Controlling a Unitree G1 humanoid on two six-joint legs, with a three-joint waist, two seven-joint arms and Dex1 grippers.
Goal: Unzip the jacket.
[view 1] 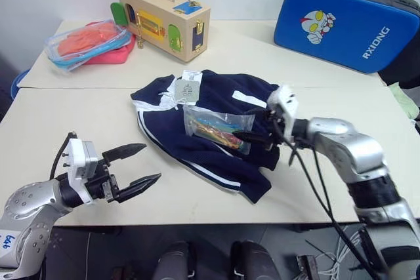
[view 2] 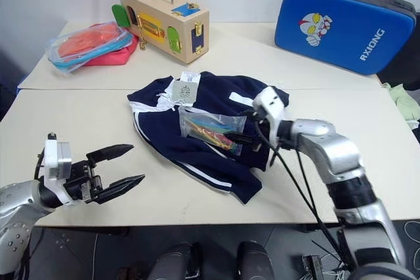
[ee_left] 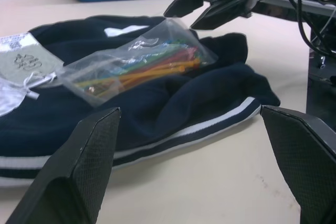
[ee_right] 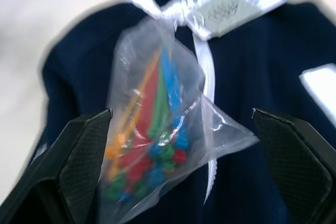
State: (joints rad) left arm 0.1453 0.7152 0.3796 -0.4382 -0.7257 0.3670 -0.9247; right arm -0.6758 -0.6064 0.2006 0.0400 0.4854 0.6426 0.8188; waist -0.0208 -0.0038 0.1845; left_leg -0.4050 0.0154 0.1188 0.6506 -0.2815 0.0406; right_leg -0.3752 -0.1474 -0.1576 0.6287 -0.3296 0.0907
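Because a clear bag of coloured sticks [view 1: 216,128] lay over the jacket [view 1: 216,113]'s zipper [ee_right: 205,72], the right gripper [view 1: 257,137] hovered wide open and empty at it, while the left gripper [view 1: 134,167] waited open and empty near the surface [view 1: 79,113]'s front edge.

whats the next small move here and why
Probably close the open right claw on the clear plastic bag of coloured sticks and lift it off the jacket. The bag lies across the white zipper, covering part of it, and the claw's fingertips sit right at the bag's edge. The left claw hovers open over bare table.
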